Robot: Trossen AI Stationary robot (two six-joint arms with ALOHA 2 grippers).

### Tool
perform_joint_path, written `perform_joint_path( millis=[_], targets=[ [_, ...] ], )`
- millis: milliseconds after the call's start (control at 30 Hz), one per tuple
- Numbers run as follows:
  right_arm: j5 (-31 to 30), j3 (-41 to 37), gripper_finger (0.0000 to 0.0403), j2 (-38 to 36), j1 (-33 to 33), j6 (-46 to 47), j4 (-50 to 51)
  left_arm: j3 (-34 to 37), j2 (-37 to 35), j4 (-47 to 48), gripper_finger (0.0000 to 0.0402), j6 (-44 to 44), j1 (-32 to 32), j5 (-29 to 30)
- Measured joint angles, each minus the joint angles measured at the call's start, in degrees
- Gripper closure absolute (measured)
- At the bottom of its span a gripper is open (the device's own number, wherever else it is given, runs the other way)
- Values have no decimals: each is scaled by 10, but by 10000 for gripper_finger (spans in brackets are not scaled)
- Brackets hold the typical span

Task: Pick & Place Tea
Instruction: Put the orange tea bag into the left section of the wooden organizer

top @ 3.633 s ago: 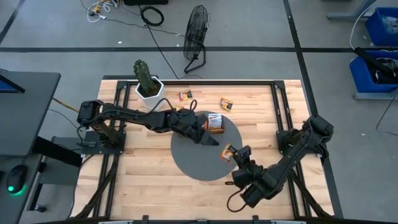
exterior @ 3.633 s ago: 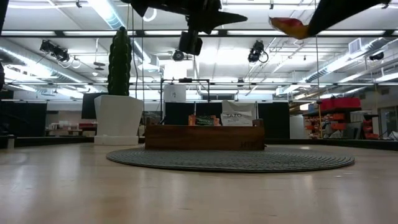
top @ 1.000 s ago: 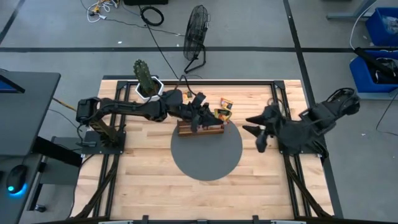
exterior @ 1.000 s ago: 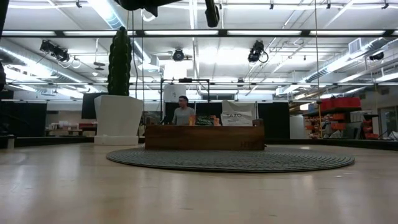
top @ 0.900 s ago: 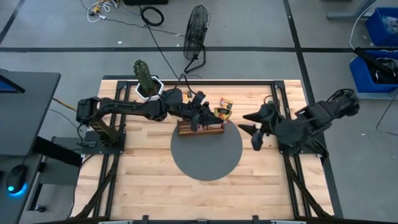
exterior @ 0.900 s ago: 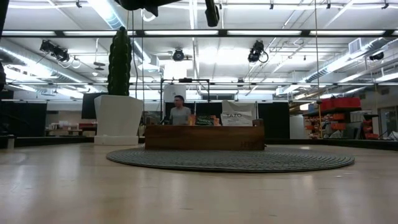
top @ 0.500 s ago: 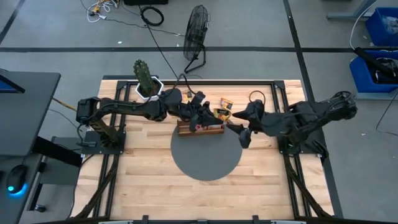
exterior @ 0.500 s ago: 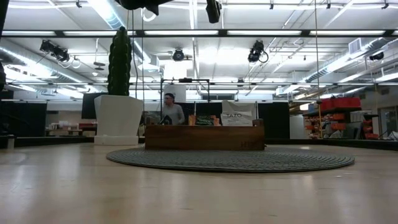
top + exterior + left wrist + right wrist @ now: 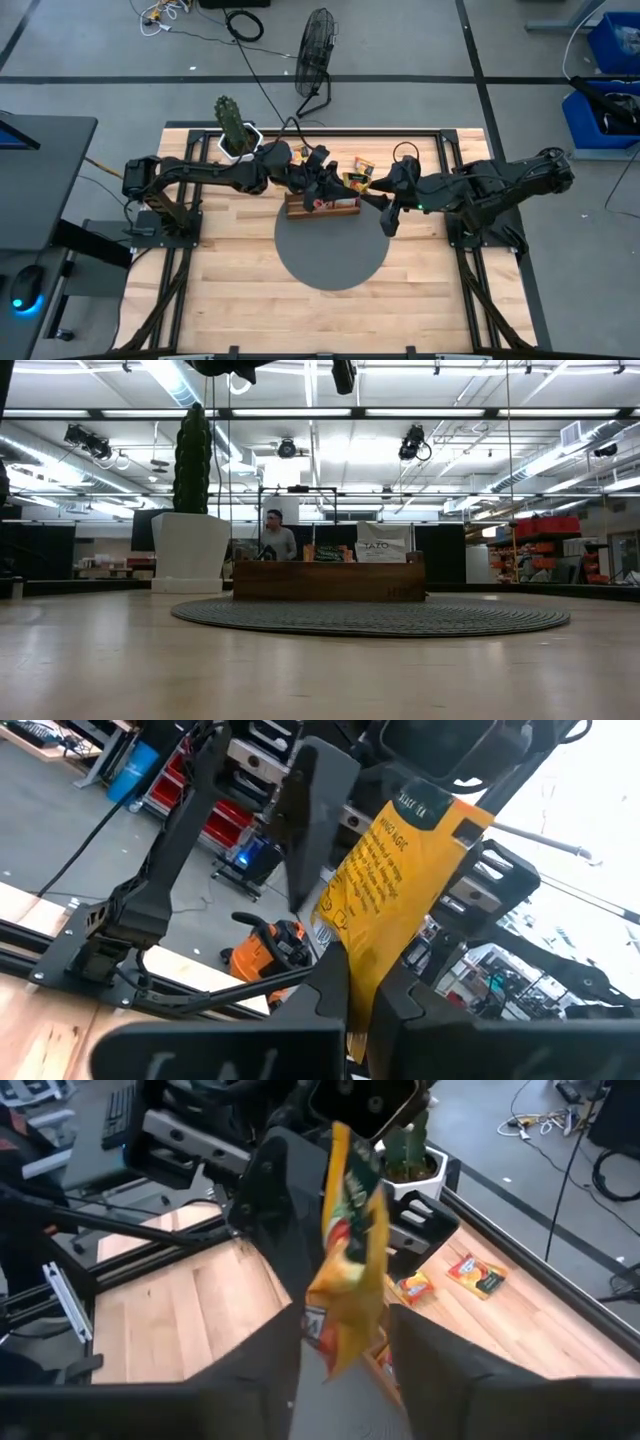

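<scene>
My left gripper (image 9: 333, 184) reaches in from the table's left, above the wooden tray (image 9: 322, 208), and is shut on a yellow tea sachet (image 9: 400, 900). My right gripper (image 9: 345, 1365) comes from the table's right. It is open, with one finger on each side of the sachet's free end (image 9: 340, 1330). The tray stands on a round grey mat (image 9: 332, 250) and holds a few upright sachets (image 9: 378, 548). Two more sachets (image 9: 298, 152) (image 9: 364, 165) lie flat on the table behind it. My left gripper pinches one end of the yellow sachet (image 9: 345, 965) between its two fingers. It comes roughly level from the table's left. The sachet sticks out past the fingertips toward the right arm, clear above the tray. My right gripper: I cannot tell whether its fingers (image 9: 420, 1365) touch the sachet.
A potted cactus (image 9: 235, 128) stands at the table's far left. A black frame (image 9: 440, 160) runs along the table's far and right edges. A fan (image 9: 315, 60) stands on the floor beyond the table, and a person (image 9: 272, 540) is in the room behind it.
My right gripper has moved up and back from over the mat's front right toward the left gripper, and its fingers now flank the yellow sachet. The left gripper has closed on the sachet and now holds it higher, above the tray.
</scene>
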State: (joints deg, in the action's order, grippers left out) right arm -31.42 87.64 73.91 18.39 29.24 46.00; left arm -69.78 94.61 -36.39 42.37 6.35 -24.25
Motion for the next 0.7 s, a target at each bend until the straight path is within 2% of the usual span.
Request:
perform_joint_path(
  millis=[300,567,700],
  targets=[
    [0,0,385,0,0,-19,-2,0,0,2,392,0,3,0],
    [-9,0,399,-2,0,-22,-1,-1,0,10,354,0,4,1],
    [-10,0,401,-6,0,-15,3,-1,0,19,337,-6,13,-29]
  ],
)
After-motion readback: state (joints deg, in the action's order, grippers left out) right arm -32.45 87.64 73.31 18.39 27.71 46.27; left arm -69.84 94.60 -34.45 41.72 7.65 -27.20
